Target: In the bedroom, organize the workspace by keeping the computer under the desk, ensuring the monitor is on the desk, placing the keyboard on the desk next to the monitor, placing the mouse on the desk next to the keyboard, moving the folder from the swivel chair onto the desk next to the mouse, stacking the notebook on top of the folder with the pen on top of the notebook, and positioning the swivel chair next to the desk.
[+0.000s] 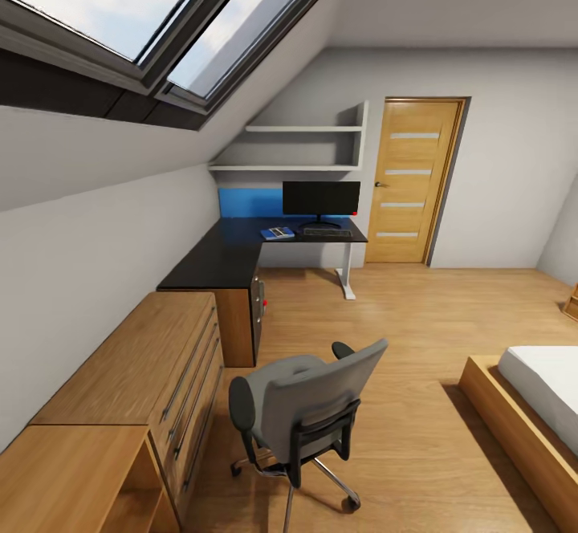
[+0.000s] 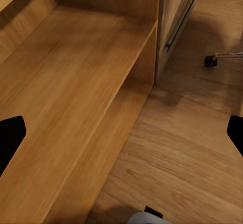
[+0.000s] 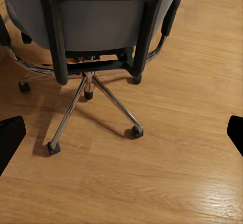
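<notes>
Ahead of you the L-shaped desk (image 1: pixel 217 256) shows a smooth black top against a blue back panel. On it the wide flat monitor (image 1: pixel 321 198) stands behind the thin black keyboard (image 1: pixel 327 232), with the blue folder (image 1: pixel 278 233) just beside. The grey padded swivel chair (image 1: pixel 309 404) sits well apart on plank flooring, near the wooden drawer unit (image 1: pixel 152 372). Your left end effector (image 2: pixel 121 133) and right end effector (image 3: pixel 121 133) each show two dark fingertips spread wide, holding nothing.

swivel chair (image 3: pixel 101 26) base cut off, mouse too small to tell, computer (image 1: pixel 260 308) mostly hidden
</notes>
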You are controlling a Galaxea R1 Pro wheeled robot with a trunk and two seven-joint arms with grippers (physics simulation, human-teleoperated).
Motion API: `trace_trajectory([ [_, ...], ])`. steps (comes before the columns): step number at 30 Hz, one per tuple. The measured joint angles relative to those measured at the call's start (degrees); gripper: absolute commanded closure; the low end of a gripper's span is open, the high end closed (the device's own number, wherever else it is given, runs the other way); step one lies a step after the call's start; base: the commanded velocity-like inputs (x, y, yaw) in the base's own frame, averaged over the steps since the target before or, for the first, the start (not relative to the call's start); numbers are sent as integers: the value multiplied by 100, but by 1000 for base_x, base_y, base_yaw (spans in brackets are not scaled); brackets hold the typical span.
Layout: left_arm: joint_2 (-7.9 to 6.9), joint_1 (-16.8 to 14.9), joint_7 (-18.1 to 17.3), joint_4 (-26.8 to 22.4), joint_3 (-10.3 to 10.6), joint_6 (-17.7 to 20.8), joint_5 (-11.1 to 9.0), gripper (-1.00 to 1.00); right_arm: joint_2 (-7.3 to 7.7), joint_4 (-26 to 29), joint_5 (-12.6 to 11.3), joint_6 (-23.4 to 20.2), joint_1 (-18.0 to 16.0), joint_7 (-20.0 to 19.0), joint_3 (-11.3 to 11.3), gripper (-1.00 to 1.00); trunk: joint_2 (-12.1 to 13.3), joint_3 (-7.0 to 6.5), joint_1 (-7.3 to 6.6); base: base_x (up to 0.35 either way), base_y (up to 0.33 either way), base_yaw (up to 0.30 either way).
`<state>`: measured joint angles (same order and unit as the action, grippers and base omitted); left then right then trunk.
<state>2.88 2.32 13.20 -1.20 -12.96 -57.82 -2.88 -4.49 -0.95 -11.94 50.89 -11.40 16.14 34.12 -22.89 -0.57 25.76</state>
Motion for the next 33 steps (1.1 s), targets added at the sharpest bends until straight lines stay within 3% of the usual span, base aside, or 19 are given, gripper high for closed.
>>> trace_trajectory([
  [15, 9, 0, -10, 0, 2, 19, 6, -100, 4, 1, 0, 0, 0, 6, -13, -100, 0, 0, 0, 0, 1, 0],
  [23, -17, 0, -18, -15, -5, 665, 11, -100, 4, 0, 0, 0, 0, 8, -20, -100, 0, 0, 0, 0, 0, 0],
  [26, -19, 0, -24, -16, -3, 763, 15, -100, 8, 0, 0, 0, 0, 9, -23, -100, 0, 0, 0, 0, 0, 0],
  [33, -17, 2, 8, -33, -7, 831, 10, -100, 13, 0, 0, -4, 2, 9, -26, -100, -274, 119, 153, 0, 0, 0],
])
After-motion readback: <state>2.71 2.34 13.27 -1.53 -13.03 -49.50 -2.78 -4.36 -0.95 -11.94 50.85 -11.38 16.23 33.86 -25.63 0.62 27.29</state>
